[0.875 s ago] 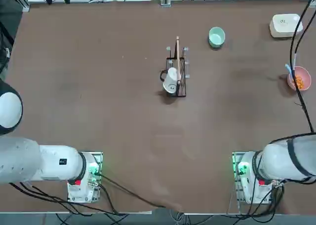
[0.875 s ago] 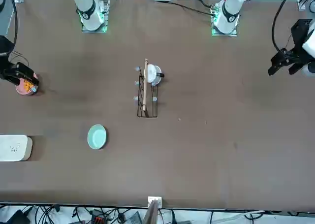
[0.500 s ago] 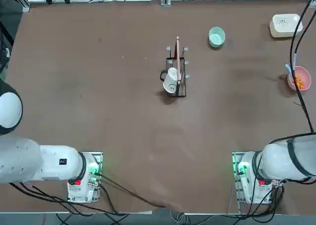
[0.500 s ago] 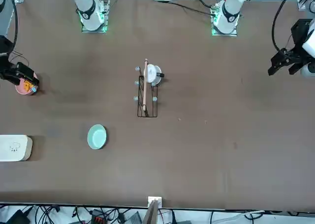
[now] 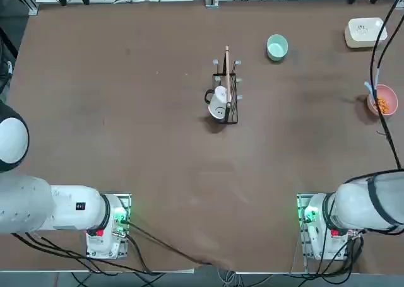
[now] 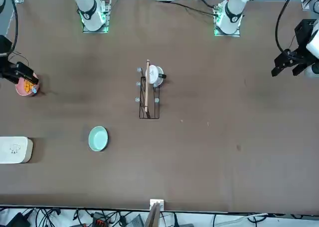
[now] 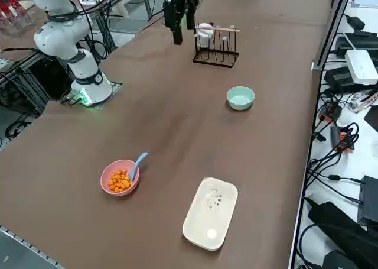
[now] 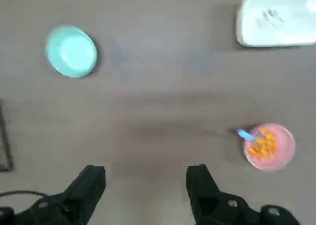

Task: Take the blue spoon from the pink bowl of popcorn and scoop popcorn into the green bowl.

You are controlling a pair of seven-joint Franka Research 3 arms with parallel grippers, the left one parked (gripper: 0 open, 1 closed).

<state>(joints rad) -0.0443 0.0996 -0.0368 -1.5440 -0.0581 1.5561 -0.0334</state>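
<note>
The pink bowl sits near the table's right edge and holds a small heap of orange popcorn. The blue spoon leans in it, its handle sticking out over the rim. The green bowl stands apart, farther along the table toward the mug rack, with nothing showing inside it. My right gripper hangs high over the table, open, with nothing between its fingers. From the wrist I see the pink bowl, the spoon and the green bowl far below. In the front view the gripper overlaps the pink bowl.
A white rounded-square box lies close beside the pink bowl near the table corner. A black wire rack holding a white smiley mug and a wooden stick stands mid-table. Cables hang past the table's right edge.
</note>
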